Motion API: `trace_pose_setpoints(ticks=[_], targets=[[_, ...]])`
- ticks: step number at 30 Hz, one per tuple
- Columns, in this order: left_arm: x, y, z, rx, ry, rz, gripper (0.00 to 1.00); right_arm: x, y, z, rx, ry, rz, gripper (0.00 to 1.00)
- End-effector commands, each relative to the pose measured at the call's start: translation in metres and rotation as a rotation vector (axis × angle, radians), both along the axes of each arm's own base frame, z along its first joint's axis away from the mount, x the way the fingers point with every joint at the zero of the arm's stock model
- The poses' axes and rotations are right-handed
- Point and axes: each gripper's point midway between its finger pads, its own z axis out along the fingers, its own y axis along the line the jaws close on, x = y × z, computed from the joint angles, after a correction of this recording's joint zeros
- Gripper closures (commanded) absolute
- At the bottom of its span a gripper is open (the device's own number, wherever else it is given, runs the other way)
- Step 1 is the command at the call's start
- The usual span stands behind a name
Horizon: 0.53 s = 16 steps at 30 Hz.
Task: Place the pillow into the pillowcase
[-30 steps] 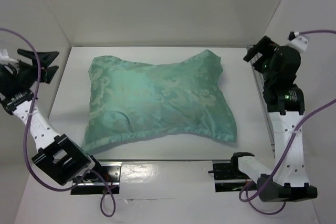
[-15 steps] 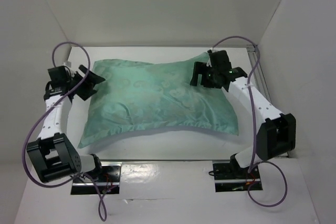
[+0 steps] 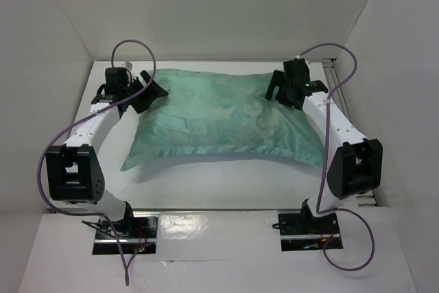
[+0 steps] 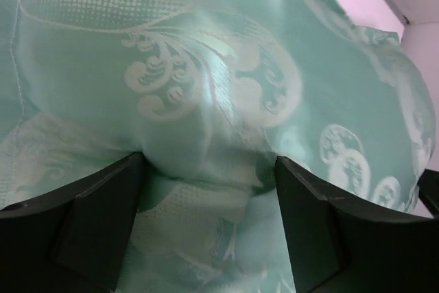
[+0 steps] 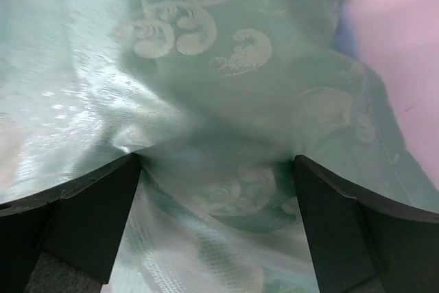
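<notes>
The pillowcase (image 3: 219, 118) lies plump on the white table, its shiny sea-green swirl face up; the pillow itself is hidden. My left gripper (image 3: 148, 91) sits at its far left corner, and my right gripper (image 3: 277, 91) at its far right corner. In the left wrist view the left gripper (image 4: 208, 162) stands open, with a bulge of pillowcase (image 4: 206, 66) between its fingers. In the right wrist view the right gripper (image 5: 217, 162) is open too, straddling a fold of pillowcase (image 5: 206, 101).
White walls close in the table (image 3: 226, 183) at the back and on both sides. A metal rail (image 3: 337, 94) runs along the right edge. Purple cables (image 3: 134, 46) loop above both arms. The arm bases (image 3: 123, 228) stand at the near edge.
Both arms have swung in from the side walls to the pillowcase's far corners. The pillowcase has shifted toward the back and to the right. The left jaws have narrowed a little.
</notes>
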Motion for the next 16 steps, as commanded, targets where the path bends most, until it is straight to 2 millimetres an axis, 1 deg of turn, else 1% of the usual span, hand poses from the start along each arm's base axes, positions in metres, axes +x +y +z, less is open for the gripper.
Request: trace_pose_setpoints(ticks=[1, 2, 3, 4, 5, 6, 7, 8, 9, 11, 12, 13, 14, 15, 16], targets=[[0.011, -0.001, 0.067, -0.003, -0.126, -0.027, 0.10, 0.017, -0.014, 0.045, -0.059, -0.071, -0.061, 0.00], [0.011, 0.010, 0.082, 0.012, -0.152, -0.011, 0.10, 0.019, -0.016, 0.071, -0.057, -0.108, -0.069, 0.00], [0.006, 0.014, 0.090, 0.022, -0.144, -0.008, 0.09, 0.019, -0.019, 0.084, -0.071, -0.131, -0.075, 0.00], [0.008, 0.022, 0.122, 0.057, -0.208, -0.004, 0.09, 0.017, -0.017, 0.096, -0.073, -0.152, -0.074, 0.00], [0.004, 0.030, 0.138, 0.082, -0.230, 0.013, 0.07, 0.010, -0.022, 0.119, -0.074, -0.194, -0.088, 0.00], [0.002, 0.033, 0.148, 0.106, -0.237, 0.016, 0.07, 0.007, -0.028, 0.129, -0.084, -0.217, -0.119, 0.00], [-0.007, 0.035, 0.157, 0.125, -0.229, 0.021, 0.06, 0.003, -0.032, 0.137, -0.089, -0.238, -0.133, 0.00], [-0.010, 0.037, 0.177, 0.146, -0.271, 0.029, 0.00, -0.003, -0.031, 0.143, -0.094, -0.248, -0.134, 0.00], [-0.017, 0.038, 0.189, 0.163, -0.299, 0.032, 0.00, -0.013, -0.038, 0.159, -0.103, -0.281, -0.157, 0.00], [-0.025, 0.038, 0.202, 0.166, -0.335, 0.035, 0.00, -0.023, -0.047, 0.175, -0.116, -0.313, -0.185, 0.00], [-0.031, 0.036, 0.203, 0.162, -0.340, 0.027, 0.00, -0.033, -0.051, 0.185, -0.118, -0.335, -0.198, 0.00], [-0.038, 0.033, 0.216, 0.160, -0.383, 0.022, 0.00, -0.037, -0.058, 0.191, -0.133, -0.353, -0.224, 0.00], [-0.041, 0.031, 0.219, 0.149, -0.398, 0.018, 0.00, -0.043, -0.061, 0.194, -0.151, -0.354, -0.224, 0.00], [-0.043, 0.031, 0.223, 0.150, -0.414, 0.019, 0.00, -0.046, -0.062, 0.192, -0.159, -0.351, -0.218, 0.00], [-0.046, 0.029, 0.230, 0.148, -0.439, 0.012, 0.00, -0.053, -0.070, 0.194, -0.182, -0.353, -0.245, 0.00]])
